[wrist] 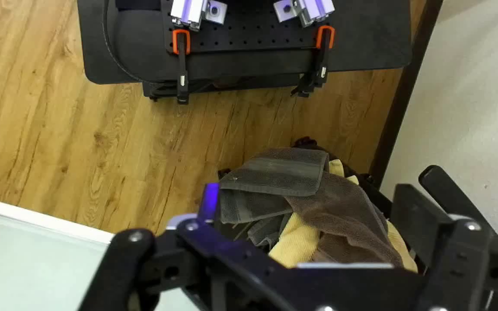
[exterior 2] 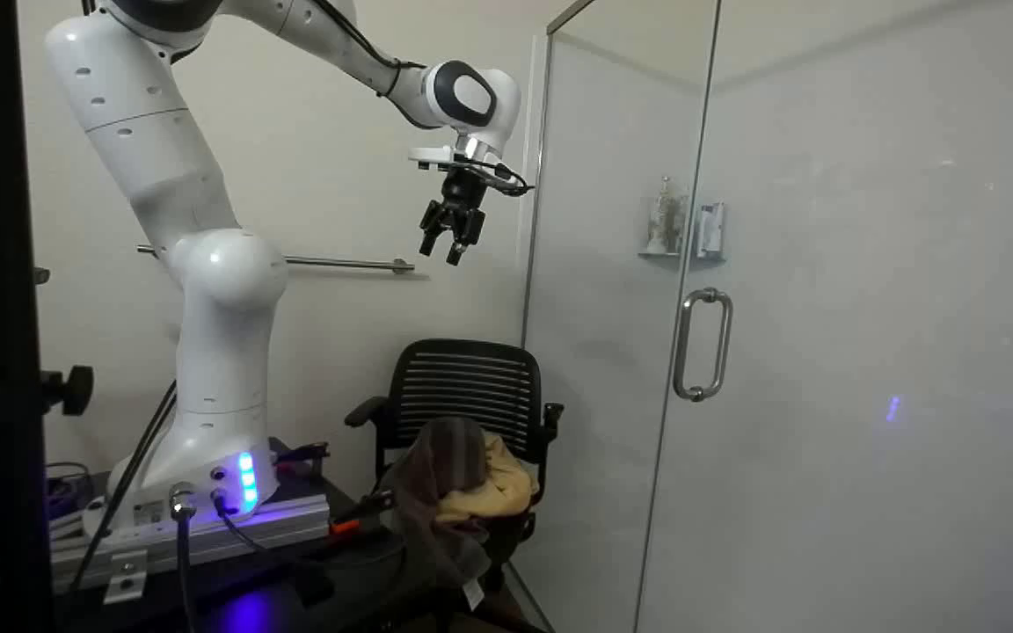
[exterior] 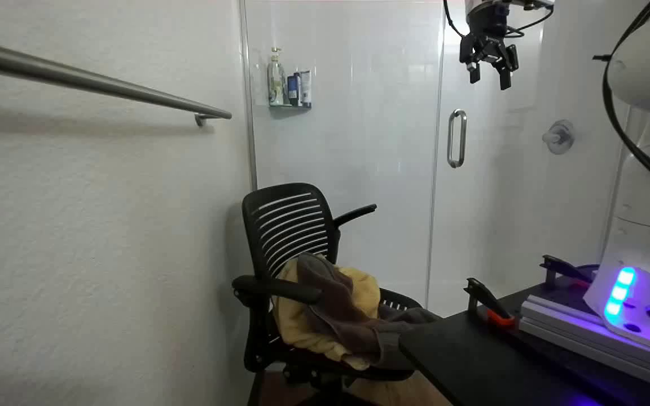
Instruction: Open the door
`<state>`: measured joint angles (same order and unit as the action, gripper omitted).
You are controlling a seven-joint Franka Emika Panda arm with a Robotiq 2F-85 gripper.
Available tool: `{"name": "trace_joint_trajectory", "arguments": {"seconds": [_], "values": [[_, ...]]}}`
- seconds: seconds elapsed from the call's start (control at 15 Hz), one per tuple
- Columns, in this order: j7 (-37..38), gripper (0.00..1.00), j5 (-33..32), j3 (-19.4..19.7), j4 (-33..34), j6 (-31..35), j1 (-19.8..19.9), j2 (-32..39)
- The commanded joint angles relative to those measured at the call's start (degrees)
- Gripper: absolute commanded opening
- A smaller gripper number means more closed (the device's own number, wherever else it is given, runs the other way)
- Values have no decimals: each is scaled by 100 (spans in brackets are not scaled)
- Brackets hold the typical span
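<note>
The door (exterior: 477, 225) is a tall glossy pale panel, also seen in an exterior view (exterior 2: 867, 492). It lies in line with the neighbouring fixed panel, along a thin vertical seam. Its silver bar handle (exterior: 457, 138) is upright near that seam and shows again in an exterior view (exterior 2: 703, 345). My gripper (exterior: 490, 79) points down with its fingers apart and nothing between them. It hangs higher than the handle and away from it, as an exterior view (exterior 2: 440, 251) also shows. In the wrist view the open fingers (wrist: 314, 203) frame towels far below; the handle is out of view there.
A black chair (exterior: 288, 225) with brown and yellow towels (exterior: 330, 304) stands by the fixed panel (exterior: 347, 152). A long rail (exterior: 99, 79) runs along the textured wall. The arm's black table (wrist: 244, 65) has clamps at its edge. A dark pole (exterior 2: 10, 264) stands nearer the camera than the arm.
</note>
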<state>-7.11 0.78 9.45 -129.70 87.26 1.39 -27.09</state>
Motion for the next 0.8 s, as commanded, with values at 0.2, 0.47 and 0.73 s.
{"name": "trace_joint_trajectory", "arguments": {"seconds": [0.2, 0.47, 0.73], "values": [[-42, 100, 34, -95, 11, -11, 118, 13], [-42, 100, 34, -95, 11, -11, 118, 13], [113, 100, -307, -257, -4, 96, 156, -111]]}}
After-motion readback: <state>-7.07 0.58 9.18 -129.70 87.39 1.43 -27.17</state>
